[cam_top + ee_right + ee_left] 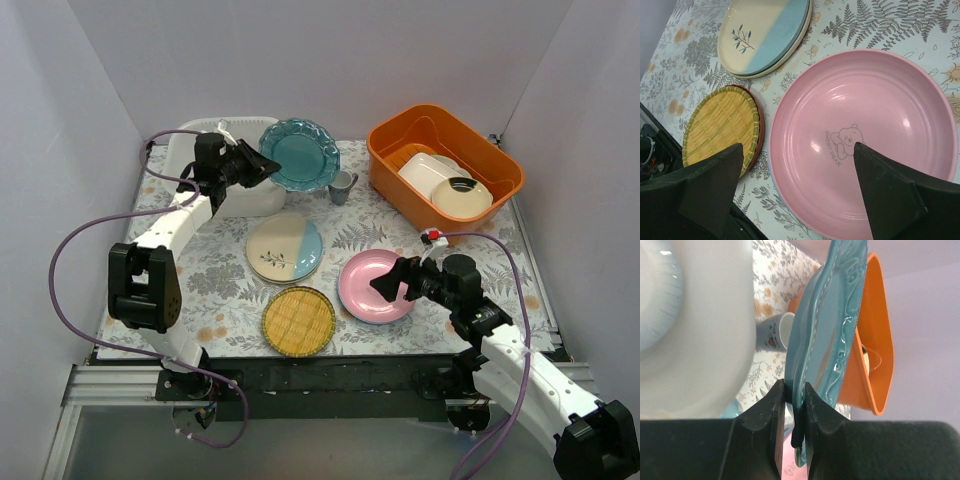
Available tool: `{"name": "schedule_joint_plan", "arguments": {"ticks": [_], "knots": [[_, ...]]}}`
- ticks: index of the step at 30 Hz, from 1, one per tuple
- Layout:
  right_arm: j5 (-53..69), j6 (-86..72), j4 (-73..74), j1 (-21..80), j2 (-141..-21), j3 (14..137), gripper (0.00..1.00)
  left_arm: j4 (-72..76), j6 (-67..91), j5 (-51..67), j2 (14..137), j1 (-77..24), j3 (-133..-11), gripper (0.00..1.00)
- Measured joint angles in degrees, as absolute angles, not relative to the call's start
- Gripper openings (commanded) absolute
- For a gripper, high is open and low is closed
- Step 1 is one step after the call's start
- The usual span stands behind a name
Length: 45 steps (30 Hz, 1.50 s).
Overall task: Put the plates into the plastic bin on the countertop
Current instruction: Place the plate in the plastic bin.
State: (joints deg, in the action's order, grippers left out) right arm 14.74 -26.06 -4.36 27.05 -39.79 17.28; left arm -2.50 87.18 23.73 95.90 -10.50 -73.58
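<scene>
My left gripper (262,166) is shut on the rim of the teal plate (302,153), holding it tilted in the air just right of the translucent white plastic bin (196,142). In the left wrist view the fingers (775,405) pinch the teal plate (827,335) edge-on, with the bin (695,340) at the left. My right gripper (388,284) is open above the pink plate (372,288); in the right wrist view it (799,152) straddles the pink plate (865,140). The cream-and-blue leaf plate (283,246) and the yellow woven plate (298,320) lie on the countertop (210,270).
An orange bin (385,150) at the back right holds a white rectangular dish (428,170) and a cream plate (461,197). A small grey cup (341,186) stands between the teal plate and the orange bin. White walls enclose the table on three sides.
</scene>
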Motion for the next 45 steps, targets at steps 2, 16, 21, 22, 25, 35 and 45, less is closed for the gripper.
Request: {"name": "schedule_joint_plan", "arguments": {"ticks": [2, 16, 21, 22, 25, 35, 45], "knots": [[14.70, -25.87, -4.34, 27.05, -39.57, 17.26, 0.98, -1.78, 88.23, 23.59, 96.18, -9.26, -73.67, 0.00], [14.68, -25.39, -4.29, 27.05, -40.18, 17.04, 0.98, -1.48, 91.44, 21.34, 96.66, -1.02, -78.87, 0.00], [14.50, -25.26, -3.70, 27.05, -40.05, 17.02, 0.98, -0.80, 92.53, 21.02, 98.24, 1.78, -79.35, 0.00], [14.46, -25.23, -3.51, 27.03, -39.99, 17.02, 0.98, -1.04, 92.62, 20.71, 98.63, 2.22, -79.35, 0.00], [14.28, -25.23, -3.07, 27.05, -39.86, 17.02, 0.98, -2.15, 92.55, 19.59, 99.29, 3.33, -79.33, 0.00], [14.28, -25.21, -3.07, 27.05, -40.49, 16.97, 0.98, -2.57, 91.55, 17.82, 100.25, 4.60, -79.33, 0.00], [14.35, -24.77, -3.01, 27.05, -42.11, 16.97, 0.98, -4.34, 88.31, 15.44, 105.67, 4.49, -79.35, 0.00]]}}
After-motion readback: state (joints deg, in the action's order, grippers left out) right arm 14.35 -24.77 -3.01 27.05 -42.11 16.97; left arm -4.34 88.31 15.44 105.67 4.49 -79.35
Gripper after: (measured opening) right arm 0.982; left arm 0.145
